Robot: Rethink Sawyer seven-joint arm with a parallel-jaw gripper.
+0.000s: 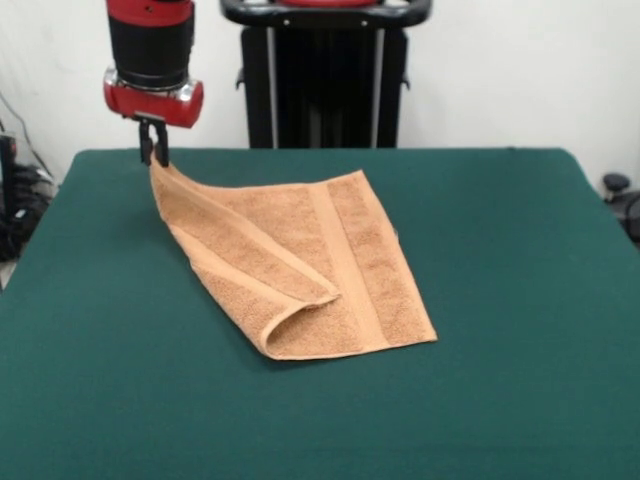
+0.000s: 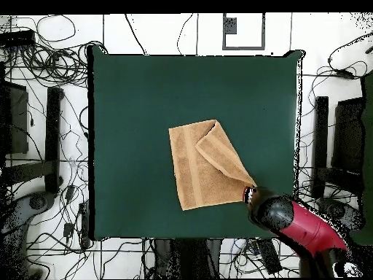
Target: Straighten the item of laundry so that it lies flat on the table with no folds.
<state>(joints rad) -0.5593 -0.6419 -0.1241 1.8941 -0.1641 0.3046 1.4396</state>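
The orange-tan towel (image 1: 300,265) lies on the dark green table (image 1: 480,300) with one side folded over itself. A flat woven band runs across its right part. My gripper (image 1: 154,152) is shut on a corner of the towel at the far left and holds that corner lifted above the table. The folded flap slopes from the gripper down to the towel's near edge. In the overhead view the towel (image 2: 198,166) sits at the table's (image 2: 131,109) centre and my gripper (image 2: 250,194) is at its lower right corner. No white tag shows.
The robot's black pedestal (image 1: 325,75) stands behind the table's far edge. Cables and black stands (image 2: 51,131) surround the table on the floor.
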